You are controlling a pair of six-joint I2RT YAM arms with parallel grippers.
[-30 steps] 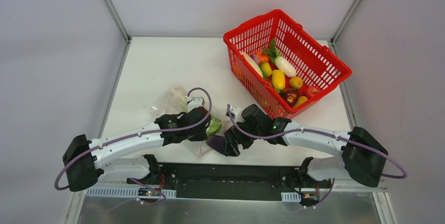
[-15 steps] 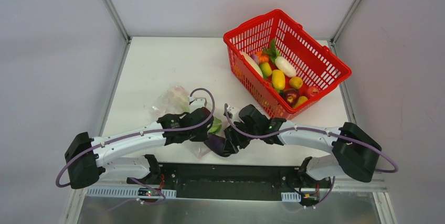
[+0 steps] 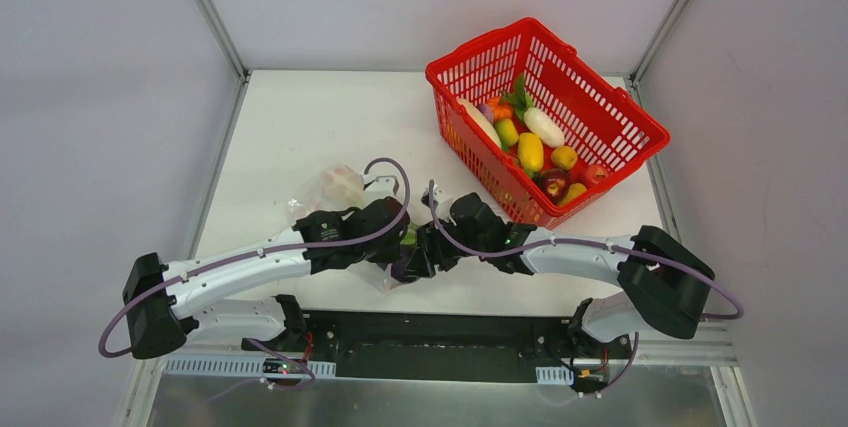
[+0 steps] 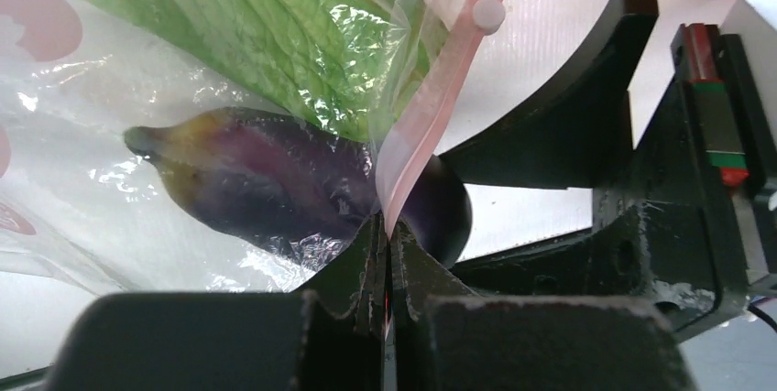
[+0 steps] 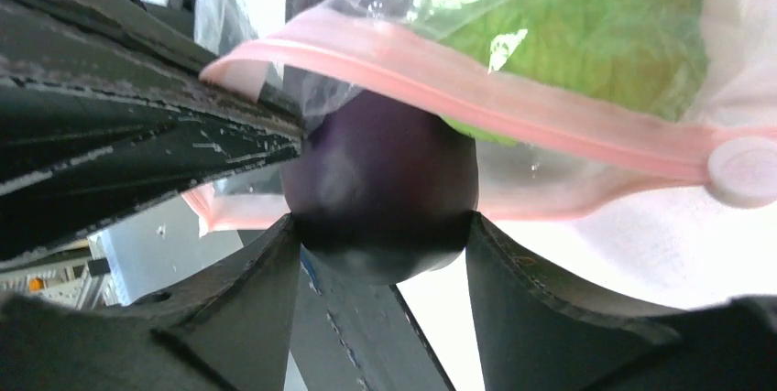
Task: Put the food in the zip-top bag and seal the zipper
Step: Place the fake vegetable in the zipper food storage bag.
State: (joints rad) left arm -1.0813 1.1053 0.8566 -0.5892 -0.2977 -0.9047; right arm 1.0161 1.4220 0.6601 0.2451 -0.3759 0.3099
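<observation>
The clear zip-top bag [image 3: 335,187] lies left of centre with a green leafy piece [image 4: 275,34] inside. My left gripper [image 4: 387,235] is shut on the pink zipper [image 4: 431,107] at the bag's mouth and holds that edge up. A dark purple eggplant [image 5: 380,180] is clamped between both fingers of my right gripper [image 5: 380,226]. Its stem end [image 4: 183,148] shows through the plastic inside the bag, while its blunt end [image 4: 449,217] sticks out past the zipper [image 5: 513,98]. In the top view the two grippers meet at the bag's mouth [image 3: 405,247].
A red mesh basket [image 3: 640,122] at the back right holds several more toy fruits and vegetables [image 3: 530,147]. The white slider knob [image 4: 488,13] sits at the zipper's end. The table's near edge [image 3: 480,309] runs just in front of both grippers.
My right gripper closed on the eggplant that lay at the bag's mouth and shifted it slightly. The left gripper kept its hold on the zipper.
</observation>
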